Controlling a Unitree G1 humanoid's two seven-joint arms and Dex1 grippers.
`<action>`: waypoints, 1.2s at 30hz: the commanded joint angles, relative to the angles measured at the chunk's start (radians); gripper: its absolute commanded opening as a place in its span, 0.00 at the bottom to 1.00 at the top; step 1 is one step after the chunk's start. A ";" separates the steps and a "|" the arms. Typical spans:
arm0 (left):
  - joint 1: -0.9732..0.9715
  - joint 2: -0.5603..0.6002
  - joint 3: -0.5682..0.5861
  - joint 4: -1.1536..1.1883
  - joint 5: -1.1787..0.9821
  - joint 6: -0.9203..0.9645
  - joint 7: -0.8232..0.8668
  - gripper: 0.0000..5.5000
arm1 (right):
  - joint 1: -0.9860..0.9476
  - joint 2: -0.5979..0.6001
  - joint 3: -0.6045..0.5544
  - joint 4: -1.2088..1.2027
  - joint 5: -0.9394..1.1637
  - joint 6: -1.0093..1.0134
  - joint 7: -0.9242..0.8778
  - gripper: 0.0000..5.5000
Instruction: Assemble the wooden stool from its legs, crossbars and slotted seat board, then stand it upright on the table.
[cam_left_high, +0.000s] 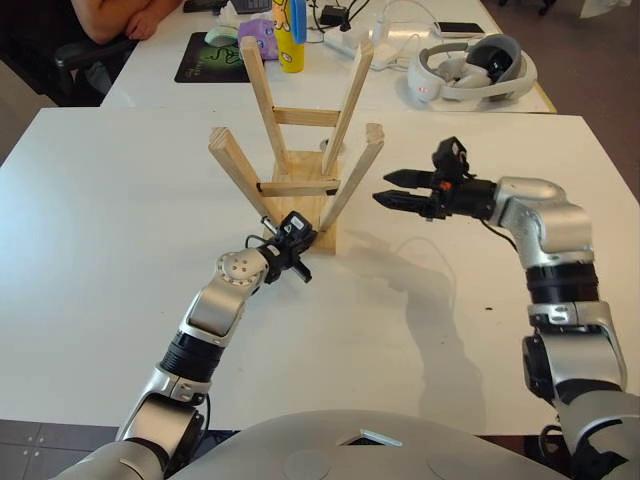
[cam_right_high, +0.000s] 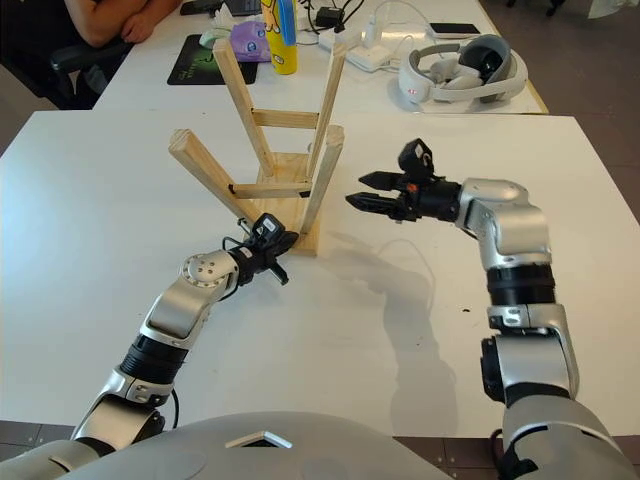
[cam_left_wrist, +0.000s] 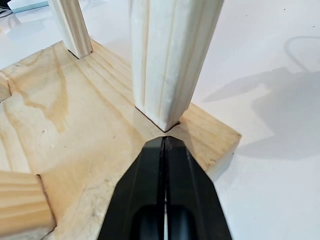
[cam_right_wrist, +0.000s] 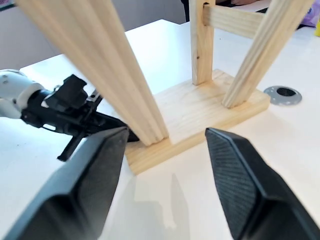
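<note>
The wooden stool (cam_left_high: 300, 150) stands upside down mid-table, its seat board (cam_left_high: 327, 236) flat on the surface and its legs pointing up, joined by crossbars (cam_left_high: 305, 117). My left gripper (cam_left_high: 303, 243) is shut with nothing in it; its tips (cam_left_wrist: 164, 142) touch the seat board (cam_left_wrist: 75, 130) at the foot of the near leg (cam_left_wrist: 170, 55). My right gripper (cam_left_high: 382, 187) hovers open just right of the right-hand leg (cam_left_high: 355, 180), apart from it. The right wrist view has the seat board (cam_right_wrist: 200, 115) and my left gripper (cam_right_wrist: 75, 112) beyond its fingers (cam_right_wrist: 95, 170).
On a second table behind lie a white headset (cam_left_high: 470, 65), a yellow bottle (cam_left_high: 290, 35), a purple toy (cam_left_high: 260, 38) and a dark mat (cam_left_high: 205, 60). A round grommet (cam_right_wrist: 283, 93) sits in the tabletop by the stool. White table stretches left, right and in front.
</note>
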 joint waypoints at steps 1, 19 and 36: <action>0.095 0.065 0.008 -0.035 0.004 0.080 -0.016 0.00 | 0.008 -0.082 -0.181 -0.208 0.177 0.167 -0.056 0.39; 0.133 0.056 0.026 0.032 -0.014 0.082 0.024 0.00 | -0.257 0.289 -0.185 -0.285 0.455 0.126 -0.490 0.01; 0.094 0.046 0.003 0.050 -0.024 0.092 0.023 0.00 | -0.128 0.382 0.185 -0.041 0.104 -0.035 -0.538 0.01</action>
